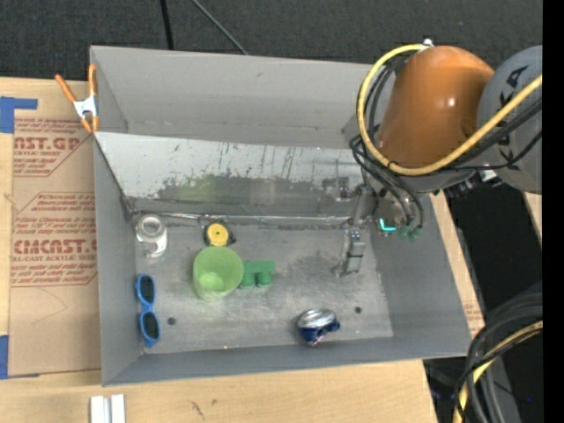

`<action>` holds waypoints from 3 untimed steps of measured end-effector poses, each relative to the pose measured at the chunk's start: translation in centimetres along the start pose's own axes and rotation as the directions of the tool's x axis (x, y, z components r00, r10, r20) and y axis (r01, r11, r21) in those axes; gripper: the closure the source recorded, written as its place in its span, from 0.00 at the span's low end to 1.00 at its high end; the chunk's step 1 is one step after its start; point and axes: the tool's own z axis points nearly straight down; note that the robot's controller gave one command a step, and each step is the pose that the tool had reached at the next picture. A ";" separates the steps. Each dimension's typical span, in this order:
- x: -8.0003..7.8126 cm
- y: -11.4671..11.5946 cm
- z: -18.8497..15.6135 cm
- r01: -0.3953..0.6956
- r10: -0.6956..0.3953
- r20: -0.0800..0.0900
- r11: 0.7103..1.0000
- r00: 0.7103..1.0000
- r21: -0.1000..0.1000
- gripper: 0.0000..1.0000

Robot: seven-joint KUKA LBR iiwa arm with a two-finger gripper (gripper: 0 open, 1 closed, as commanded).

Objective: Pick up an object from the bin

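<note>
Fingers (354, 256) over bare bin floor (300, 276), crushed blue can (315, 324) near but apart

One camera on this one, set high over the bin (264, 86), looking down and tipped a little off the vertical. It sits toward the bin's near rim and faces the far wall, so that wall's inner face spreads wide while the near wall shows as a thin edge. The whole bin fits mid-frame, with bench (264, 395) showing just beyond the near rim. The arm (436, 104) looms over the bin's right wall, nearer the lens than the bin's floor.
</note>
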 end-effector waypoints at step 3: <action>5.4 -1.5 17.1 0.202 -0.202 0.006 0.979 0.979 0.001 1.00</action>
